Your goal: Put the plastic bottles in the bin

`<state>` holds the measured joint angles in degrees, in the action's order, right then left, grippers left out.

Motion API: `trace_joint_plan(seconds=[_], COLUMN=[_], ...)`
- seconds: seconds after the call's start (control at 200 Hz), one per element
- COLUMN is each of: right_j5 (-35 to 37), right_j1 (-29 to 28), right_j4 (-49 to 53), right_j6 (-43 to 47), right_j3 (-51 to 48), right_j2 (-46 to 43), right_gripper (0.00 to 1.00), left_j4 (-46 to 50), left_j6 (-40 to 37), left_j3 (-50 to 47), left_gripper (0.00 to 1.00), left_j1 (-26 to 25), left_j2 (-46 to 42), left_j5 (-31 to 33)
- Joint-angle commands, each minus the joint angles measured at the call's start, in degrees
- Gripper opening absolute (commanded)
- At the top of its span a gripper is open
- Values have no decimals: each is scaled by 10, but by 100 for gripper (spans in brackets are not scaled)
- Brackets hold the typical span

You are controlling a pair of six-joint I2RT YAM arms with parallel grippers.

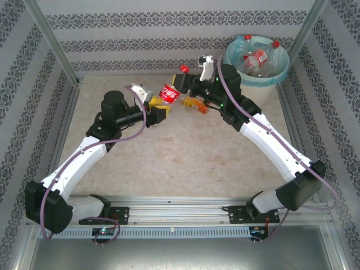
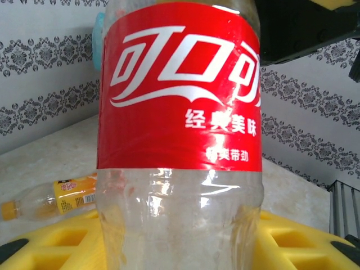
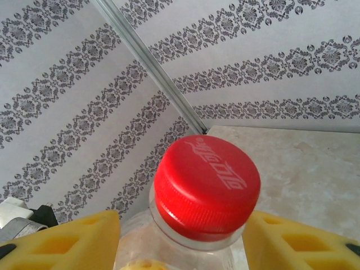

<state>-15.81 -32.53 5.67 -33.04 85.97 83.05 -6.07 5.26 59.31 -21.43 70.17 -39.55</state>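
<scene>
Left pincer (image 2: 177, 228) clenched on the clear plastic bottle with the red wrap label and white lettering (image 2: 179, 112). We see its yellow fingers (image 2: 84, 225) at either side of the bottle's clear lower body, below the label.

Right pincer (image 3: 181, 220) sits at the other end of the same bottle. Its yellow fingertips (image 3: 270, 236) flank the neck just under the red screw cap (image 3: 207, 183), one each side. We cannot tell whether they are clamped on the neck or only just beside it, so we leave the right one's grip unclear.

From the top view we mark the bottle mid-bench and tilted. Its cap points toward the far wall, its base end is in the left pincer and its cap end is at the right one. It hangs above the marbled beige bench (image 1: 169, 163).

The large round cream-white bin lined with a blue-green bag (image 1: 263, 85) stands in the far right corner. It is well apart from the held bottle, with the right arm's wrist between them. Inside the bin we see clear bottles with red caps (image 1: 256, 58), one with a red label.

One more loose item: a small clear bottle with an orange-yellow label (image 2: 59, 197), lying on its side on the bench beyond the left pincer.
</scene>
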Motion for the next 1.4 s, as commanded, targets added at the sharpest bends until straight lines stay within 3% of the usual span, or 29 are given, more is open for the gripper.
trace_joint_plan(seconds=[0.0,0.29,0.425,0.5,0.6,0.759,0.924,1.184,1.394], right_j5=[2,11,17,19,31,62,145,268,415], right_j1=[-5,-5,-4,-4,-3,-2,3,51,56], right_j4=[-7,2,5,6,10,23,66,81,65], right_j6=[14,30,34,41,51,83,159,293,481], right_j3=[23,25,22,21,19,21,52,138,243], right_j2=[4,0,-3,-6,-13,-27,-49,-63,3], right_gripper=[57,56,44,34,17,9,1,0,0], left_j4=[-49,-50,-55,-57,-67,-101,-121,-101,-92], left_j6=[1,-3,3,13,29,65,81,70,65], left_j3=[-2,-3,-5,-4,-8,-18,-21,-13,-10], left_gripper=[50,50,51,57,63,80,94,95,95], left_j1=[-11,-15,-16,-16,-16,-16,-16,-16,-16], left_j2=[-16,-5,-1,2,8,10,0,-9,-8], left_j5=[-29,-37,-29,-9,8,20,18,35,41])
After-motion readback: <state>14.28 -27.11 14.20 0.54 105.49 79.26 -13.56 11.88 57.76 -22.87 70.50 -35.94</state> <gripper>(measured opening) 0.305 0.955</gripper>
